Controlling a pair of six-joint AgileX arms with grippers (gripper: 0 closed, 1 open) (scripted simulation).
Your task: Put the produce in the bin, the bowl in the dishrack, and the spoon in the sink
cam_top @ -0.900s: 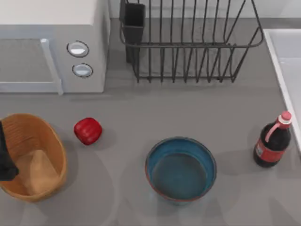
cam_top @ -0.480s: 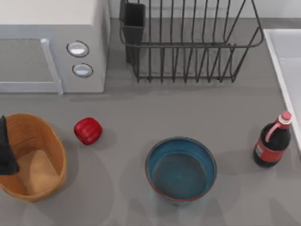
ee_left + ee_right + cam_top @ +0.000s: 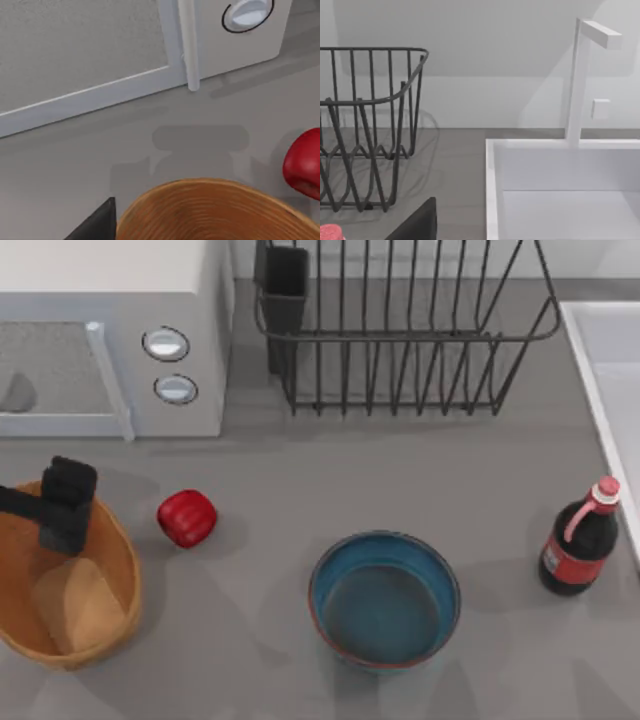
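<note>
The produce [image 3: 187, 517], a small glossy red fruit, rests on the table just right of the bin [image 3: 100, 625], an oval woven basket at the left; both the produce [image 3: 305, 162] and the bin [image 3: 215, 210] also appear in the left wrist view. My left gripper [image 3: 65, 505] hovers open over the bin's far rim, left of the produce and apart from it. The teal bowl [image 3: 384, 598] stands empty near the front centre. The black wire dishrack [image 3: 400, 330] is at the back. The white sink [image 3: 610, 370] lies along the right edge, and the sink [image 3: 560, 195] fills much of the right wrist view. The spoon is out of view.
A white microwave [image 3: 110, 340] with two knobs stands at the back left, close behind the bin. A dark red-capped bottle [image 3: 578, 540] stands at the right, beside the sink's rim. A dark edge of my right gripper [image 3: 417, 225] shows near the sink and the dishrack [image 3: 365, 125].
My left gripper has come in from the table's left edge, moving right and toward the back over the bin's rim. The produce, bowl and bottle have not moved.
</note>
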